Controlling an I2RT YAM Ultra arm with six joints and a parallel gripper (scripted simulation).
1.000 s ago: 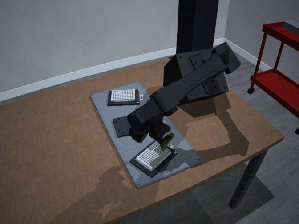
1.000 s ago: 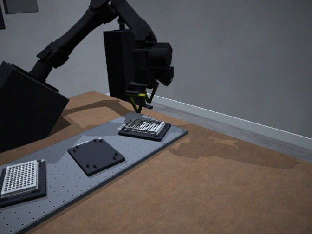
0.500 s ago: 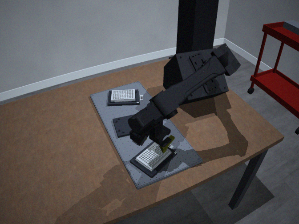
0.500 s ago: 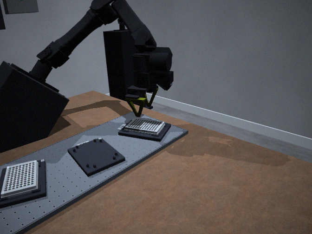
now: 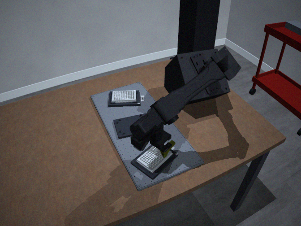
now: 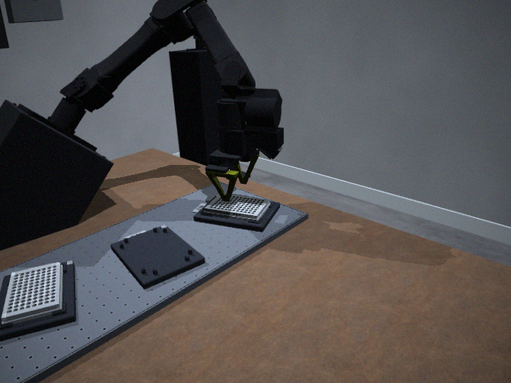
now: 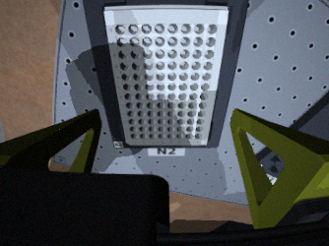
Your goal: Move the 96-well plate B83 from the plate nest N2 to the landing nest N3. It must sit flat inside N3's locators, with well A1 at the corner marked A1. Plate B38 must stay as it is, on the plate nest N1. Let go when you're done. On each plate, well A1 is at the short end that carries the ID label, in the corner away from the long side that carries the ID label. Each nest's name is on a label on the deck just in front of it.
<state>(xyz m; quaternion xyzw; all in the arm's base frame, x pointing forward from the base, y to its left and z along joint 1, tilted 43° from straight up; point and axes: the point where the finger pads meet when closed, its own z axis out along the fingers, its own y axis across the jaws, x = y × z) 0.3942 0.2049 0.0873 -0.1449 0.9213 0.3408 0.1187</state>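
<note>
Wrist view: the gripper (image 7: 164,149) hangs with fingers fully apart, holding nothing, above plate B83 (image 7: 164,81), which sits untouched in nest N2 (image 7: 235,42). Landing nest N3 (image 6: 157,254) stands vacant. Grasp, transfer and release all remain.

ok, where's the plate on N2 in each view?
Top: lower centre, plate under the gripper.
Exterior: centre, plate at the deck's far end, below the open gripper.
Wrist: upper centre, plate above the N2 label.
Shared landmark: the yellow-green fingers, seen in all three.
</note>
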